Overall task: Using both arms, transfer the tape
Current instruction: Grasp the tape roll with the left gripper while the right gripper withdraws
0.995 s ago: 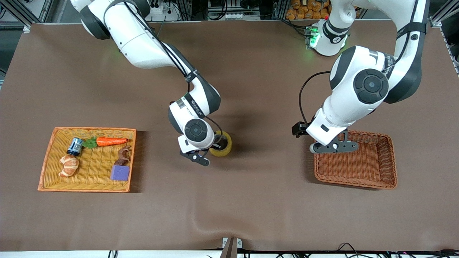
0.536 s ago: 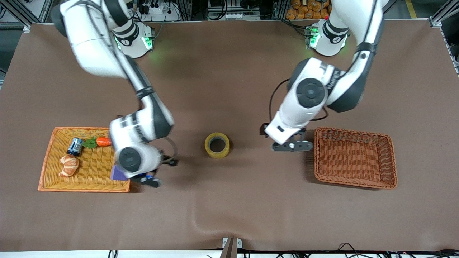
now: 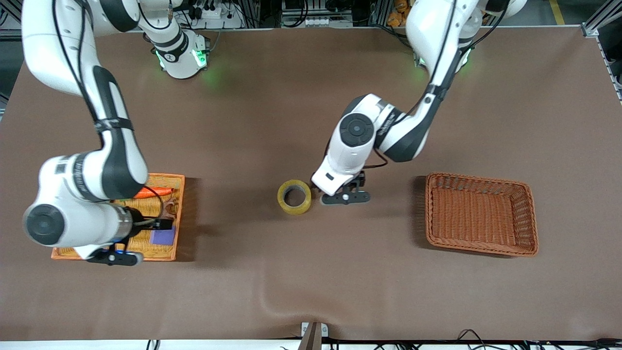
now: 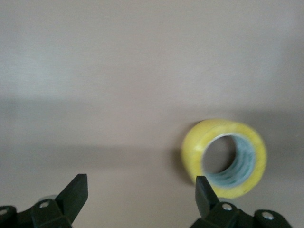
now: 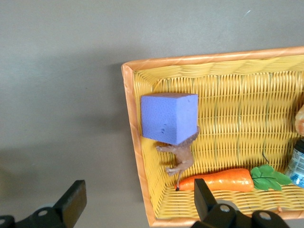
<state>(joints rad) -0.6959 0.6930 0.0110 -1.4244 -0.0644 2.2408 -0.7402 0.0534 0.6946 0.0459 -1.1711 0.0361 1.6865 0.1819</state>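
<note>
**Tape alone mid-table, left arm closing in**

Front view: tape (image 3: 294, 197) lies flat on the bare cloth between the yellow basket (image 3: 179, 181) and the brown basket (image 3: 482, 221). Left gripper (image 3: 345, 198) sits just beside it; right gripper (image 3: 114, 257) hangs over the yellow basket's near edge (moving away to the left).

Left wrist view: fingers spread, nothing between them; tape (image 4: 224, 158) off-centre. Judged step: pickup. Next move calls for centring over the rim, then descending.

Right wrist view: fingers spread, empty. Only here: purple cube (image 5: 169, 117) and carrot (image 5: 216, 179) unobstructed.
</note>
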